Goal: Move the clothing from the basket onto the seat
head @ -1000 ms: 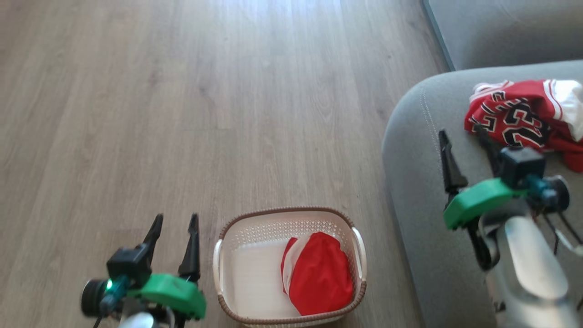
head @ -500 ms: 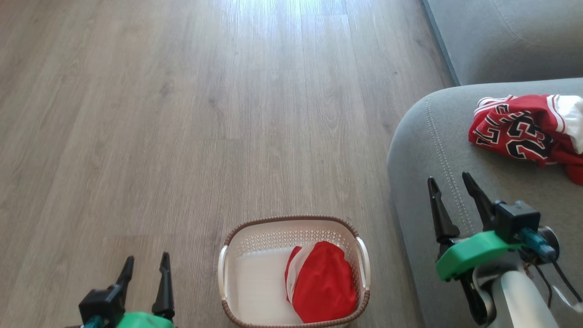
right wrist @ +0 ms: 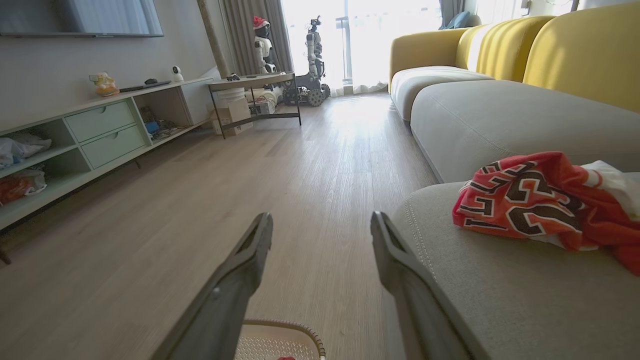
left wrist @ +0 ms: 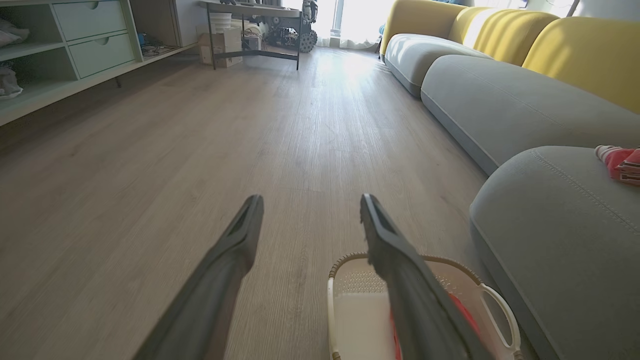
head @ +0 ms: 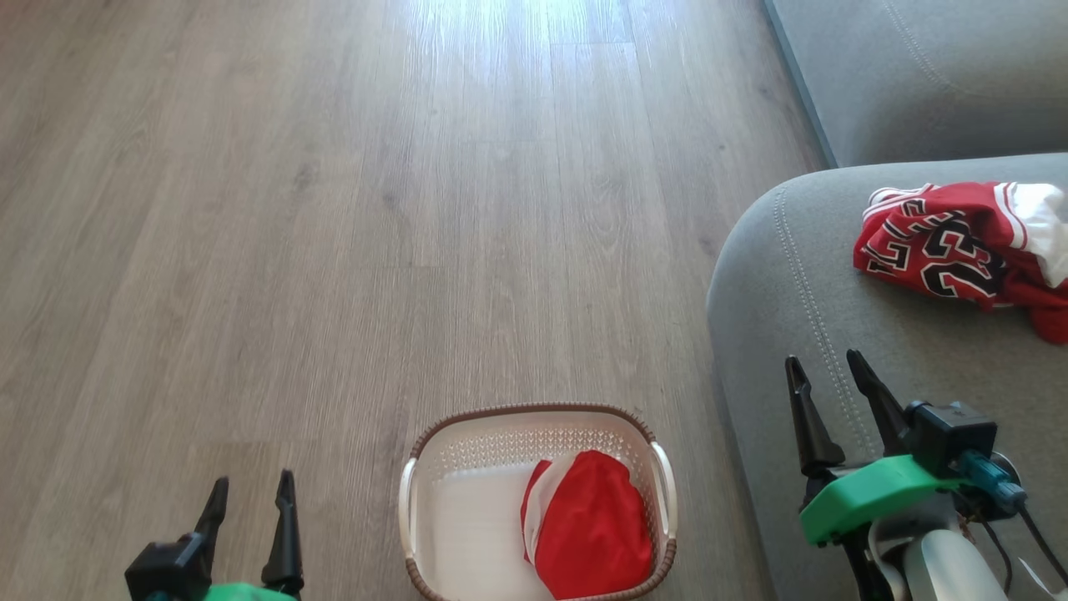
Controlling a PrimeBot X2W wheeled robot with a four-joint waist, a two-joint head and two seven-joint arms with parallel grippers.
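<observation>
Head cam looks steeply down from up high at the wood floor (head: 334,250), basket (head: 534,409) at its bottom edge, seat (head: 884,342) on the right. Both wrist cams ride low and face level down the room, the left just left of the basket, the right close by the jersey (right wrist: 520,197). All three share basket and seat.

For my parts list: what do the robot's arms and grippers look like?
The left gripper and right gripper each have two long, dark, tapering fingers on a green mount. A black box with a teal connector sits on the right wrist; thin dark cables trail from it. The forearm is pale silver.
</observation>
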